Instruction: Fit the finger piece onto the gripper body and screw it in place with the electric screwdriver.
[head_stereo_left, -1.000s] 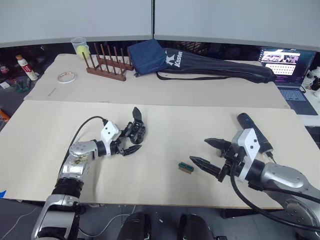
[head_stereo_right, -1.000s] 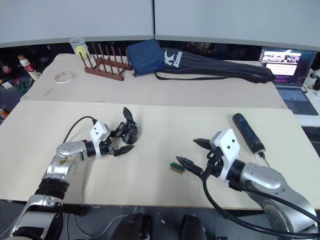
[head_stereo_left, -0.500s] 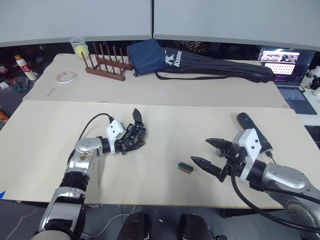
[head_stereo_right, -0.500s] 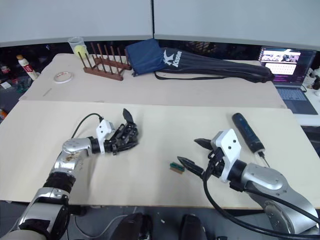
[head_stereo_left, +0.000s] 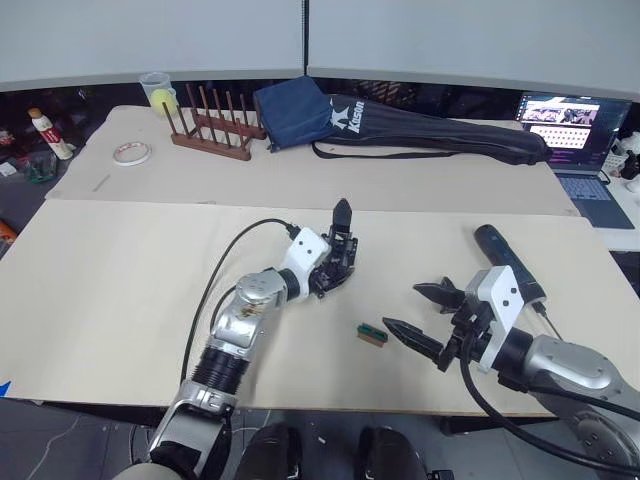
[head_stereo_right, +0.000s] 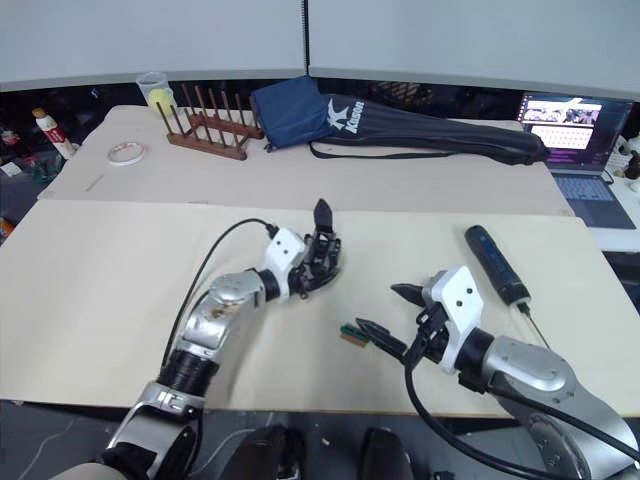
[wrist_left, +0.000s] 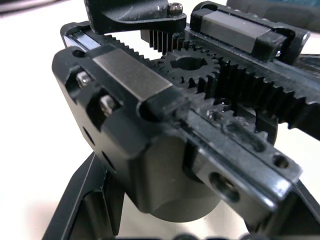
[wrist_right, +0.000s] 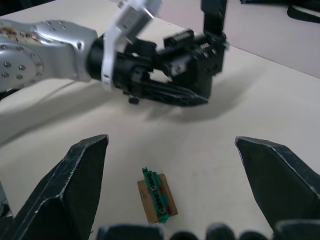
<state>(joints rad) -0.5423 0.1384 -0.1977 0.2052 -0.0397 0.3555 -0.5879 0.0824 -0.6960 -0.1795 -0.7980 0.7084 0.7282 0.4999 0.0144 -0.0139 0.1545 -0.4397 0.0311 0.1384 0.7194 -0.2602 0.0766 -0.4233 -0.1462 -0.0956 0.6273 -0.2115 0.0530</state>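
Holding body (head_stereo_left: 335, 268) clamped in left gripper (head_stereo_left: 325, 275) at mid-table, one finger pointing up. Right gripper (head_stereo_left: 428, 318) spread wide, empty, near green block (head_stereo_left: 372, 335). Screwdriver (head_stereo_left: 508, 262) lying beside right arm. Finger piece not identified. Body best kept steady, screw holes turned toward right side; screwdriver to be fetched only once piece is seated.

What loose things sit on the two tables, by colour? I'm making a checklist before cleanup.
Black: 3, gripper body, electric screwdriver, long bag
Blue: 1, pouch
Green: 1, small block
Brown: 1, rack
White: 1, tape roll
Clear: 1, cup
Total: 8
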